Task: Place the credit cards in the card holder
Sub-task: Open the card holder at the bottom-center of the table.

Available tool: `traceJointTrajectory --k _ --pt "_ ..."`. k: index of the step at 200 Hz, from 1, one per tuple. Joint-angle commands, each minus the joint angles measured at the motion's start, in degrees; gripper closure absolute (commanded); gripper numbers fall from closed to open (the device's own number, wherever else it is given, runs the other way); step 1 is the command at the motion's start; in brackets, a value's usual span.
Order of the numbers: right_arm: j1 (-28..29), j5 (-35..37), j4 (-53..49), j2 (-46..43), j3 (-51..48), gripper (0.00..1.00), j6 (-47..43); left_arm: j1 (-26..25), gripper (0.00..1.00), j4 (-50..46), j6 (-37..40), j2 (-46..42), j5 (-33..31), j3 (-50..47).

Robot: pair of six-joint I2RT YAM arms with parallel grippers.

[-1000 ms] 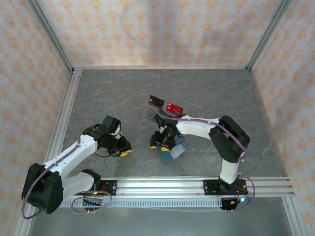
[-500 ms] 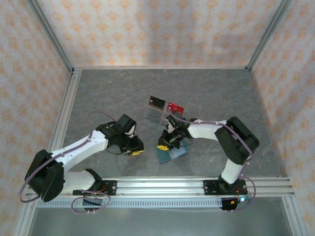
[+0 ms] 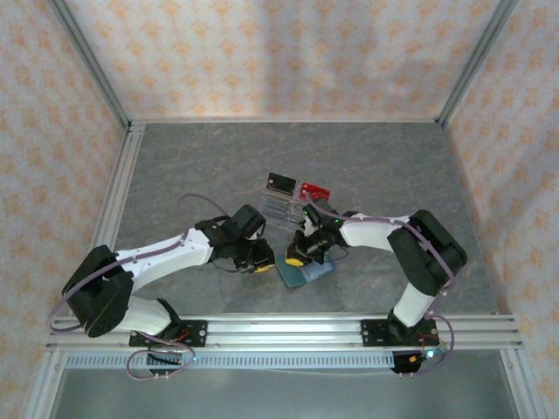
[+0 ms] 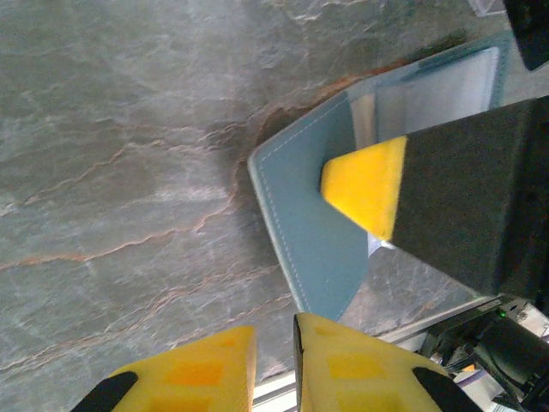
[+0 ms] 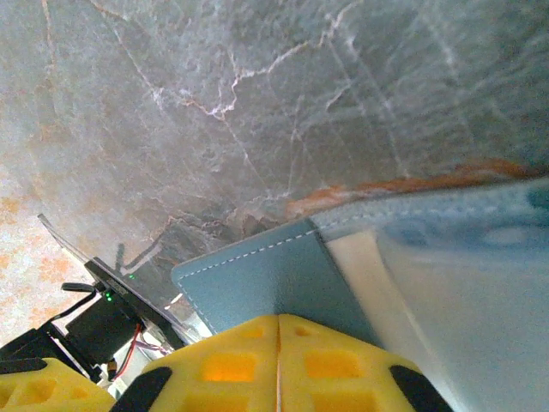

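Card holder (image 5: 257, 283) under closed right fingers (image 5: 223, 365), left fingers (image 4: 197, 378) just beside

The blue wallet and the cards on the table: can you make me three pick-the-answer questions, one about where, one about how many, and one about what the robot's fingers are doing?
1. Where are the thin black card and the thin red card?
A) standing at the clear plastic rack
B) lying on the metal rail
C) beside the left arm's base

2. How many cards are there?
A) one
B) two
C) five

3. Over the flat teal-blue folding wallet, the right arm's yellow-tipped fingers are:
A) spread wide
B) closed together
C) pinching a card

Answers:
1 A, the top view shows both cards upright at the rack, beyond the wallet.
2 B, there is one black card and one red card.
3 B, the right wrist view shows the two tips pressed side by side.
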Motion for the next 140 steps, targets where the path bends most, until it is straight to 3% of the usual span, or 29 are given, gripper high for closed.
traceJointTrajectory --k 1,72,140 --pt "-0.29 0.19 -3.62 -2.56 2.36 0.84 -2.18 -1.42 0.81 1.98 -2.14 1.18 -2.73 2.61" --pt "-0.29 1.77 -12.23 -7.26 6.99 0.73 -5.83 -1.44 0.81 4.50 -5.57 1.18 -4.19 1.52" --pt "-0.29 8.37 -22.48 -10.13 8.16 0.75 -11.06 -0.72 0.80 2.16 -4.59 -1.03 -4.78 2.41"
